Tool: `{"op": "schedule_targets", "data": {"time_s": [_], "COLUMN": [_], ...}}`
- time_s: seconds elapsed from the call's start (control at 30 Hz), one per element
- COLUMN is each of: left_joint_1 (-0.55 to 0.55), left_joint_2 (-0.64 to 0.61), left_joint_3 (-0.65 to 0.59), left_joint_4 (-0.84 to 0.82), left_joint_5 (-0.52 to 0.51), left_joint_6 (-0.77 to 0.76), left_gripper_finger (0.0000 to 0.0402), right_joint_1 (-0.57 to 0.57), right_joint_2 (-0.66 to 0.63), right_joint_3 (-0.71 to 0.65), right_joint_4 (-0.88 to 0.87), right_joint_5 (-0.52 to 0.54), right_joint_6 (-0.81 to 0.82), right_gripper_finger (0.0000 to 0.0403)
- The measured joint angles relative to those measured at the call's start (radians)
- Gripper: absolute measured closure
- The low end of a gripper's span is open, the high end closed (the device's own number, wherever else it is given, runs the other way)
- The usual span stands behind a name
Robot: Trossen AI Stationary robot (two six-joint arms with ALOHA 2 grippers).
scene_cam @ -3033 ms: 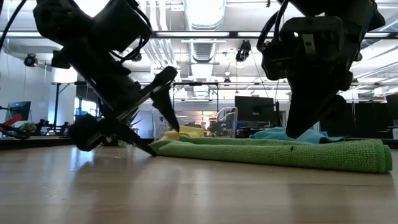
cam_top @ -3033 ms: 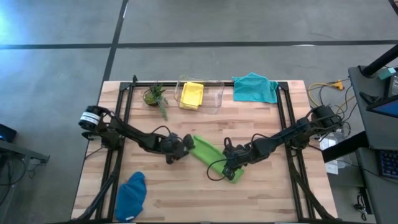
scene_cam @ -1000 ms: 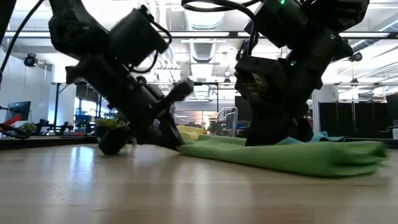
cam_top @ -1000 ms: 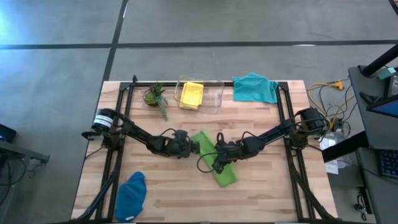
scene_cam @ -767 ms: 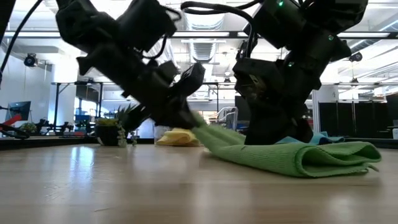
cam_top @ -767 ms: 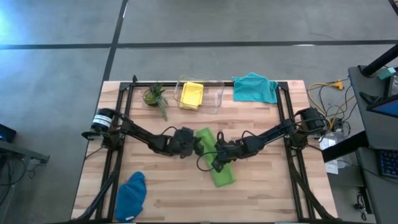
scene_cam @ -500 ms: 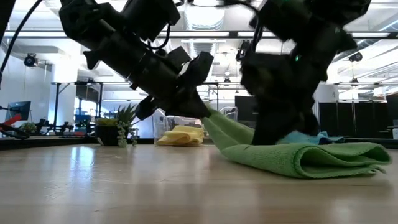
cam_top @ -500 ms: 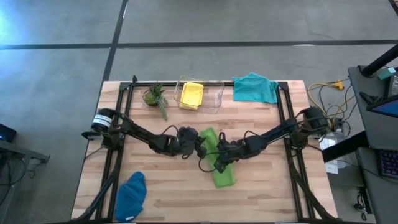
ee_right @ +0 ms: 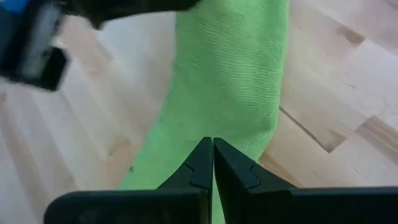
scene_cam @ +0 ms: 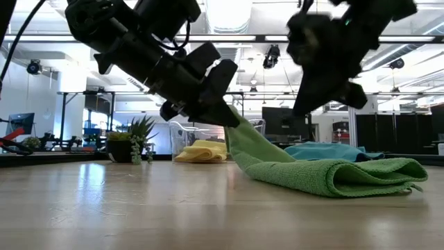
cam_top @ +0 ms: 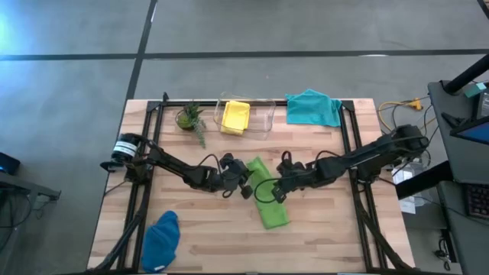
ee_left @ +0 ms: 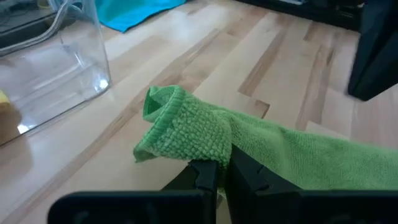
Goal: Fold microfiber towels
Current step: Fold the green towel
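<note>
The lime green towel (cam_top: 267, 200) lies mid-table as a long folded strip. My left gripper (cam_top: 248, 182) is shut on its far end, which is raised off the wood in the low view (scene_cam: 239, 135). My right gripper (scene_cam: 302, 104) hangs shut above the strip and touches nothing; its wrist view looks down on the green cloth (ee_right: 230, 74). The yellow towel (cam_top: 235, 117) lies in a clear bin. The teal towel (cam_top: 313, 107) lies at the far right and the dark blue towel (cam_top: 162, 241) at the near left. My left gripper pinches the green towel's bunched far end (ee_left: 202, 146) between its two fingers. It comes from the table's left, slanting down. That end is lifted and curls over past the fingertips; the rest of the strip (scene_cam: 333, 177) lies doubled on the table.
A clear plastic bin (cam_top: 260, 118) and a small potted plant (cam_top: 189, 116) stand along the far edge. Bare wood shows toward the near edge (cam_top: 229, 244) and at the right of the strip (cam_top: 321, 214).
My left gripper has lifted the green towel's far end off the table and carried it a little toward the right edge. My right gripper, which was down on the strip, has risen clear of it and drawn back toward the right. The strip's near part has swung a little to the left.
</note>
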Motion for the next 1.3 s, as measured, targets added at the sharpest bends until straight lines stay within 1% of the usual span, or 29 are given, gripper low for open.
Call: {"op": "schedule_targets", "data": {"time_s": [0.07, 0.2, 0.33, 0.4, 0.5, 0.6, 0.77, 0.9, 1.03, 1.17, 1.23, 1.3], "left_joint_1": [0.0, 0.0, -0.001, -0.004, -0.006, -0.008, -0.013, -0.013, -0.014, -0.017, -0.019, -0.02], "left_joint_2": [0.0, 0.0, 0.0, 0.0, -0.001, -0.001, -0.014, -0.022, -0.022, -0.022, -0.022, -0.022], "left_joint_3": [-0.001, -0.001, 0.001, 0.001, 0.0, 0.003, 0.011, 0.011, 0.016, 0.021, 0.02, 0.02], "left_joint_4": [-0.002, -0.001, 0.001, 0.001, 0.002, -0.001, 0.009, 0.041, 0.06, 0.062, 0.059, 0.059], "left_joint_5": [0.0, 0.001, 0.002, 0.017, 0.051, 0.077, 0.115, 0.169, 0.285, 0.416, 0.455, 0.472], "left_joint_6": [0.002, 0.009, 0.089, 0.138, 0.218, 0.326, 0.561, 0.754, 0.959, 1.147, 1.22, 1.263], "left_gripper_finger": [0.0401, 0.0401, 0.0402, 0.0402, 0.0402, 0.0402, 0.0402, 0.0402, 0.0402, 0.0402, 0.0402, 0.0402], "right_joint_1": [-0.011, -0.029, -0.065, -0.078, -0.07, -0.043, 0.033, 0.103, 0.186, 0.275, 0.316, 0.354], "right_joint_2": [0.047, 0.164, 0.259, 0.268, 0.234, 0.148, 0.009, -0.077, -0.13, -0.139, -0.137, -0.127], "right_joint_3": [-0.001, -0.001, -0.001, 0.001, -0.002, -0.001, -0.007, -0.03, -0.058, -0.078, -0.08, -0.08], "right_joint_4": [0.013, 0.128, 0.188, 0.195, 0.169, 0.121, -0.048, -0.103, -0.101, -0.108, -0.107, -0.106], "right_joint_5": [-0.005, -0.01, -0.006, -0.028, -0.048, -0.047, 0.024, 0.049, 0.088, 0.143, 0.167, 0.181], "right_joint_6": [0.022, 0.044, 0.099, 0.113, 0.108, 0.101, 0.139, 0.24, 0.365, 0.504, 0.569, 0.632], "right_gripper_finger": [0.0394, 0.0394, 0.0394, 0.0394, 0.0394, 0.0394, 0.0394, 0.0394, 0.0394, 0.0394, 0.0394, 0.0394]}}
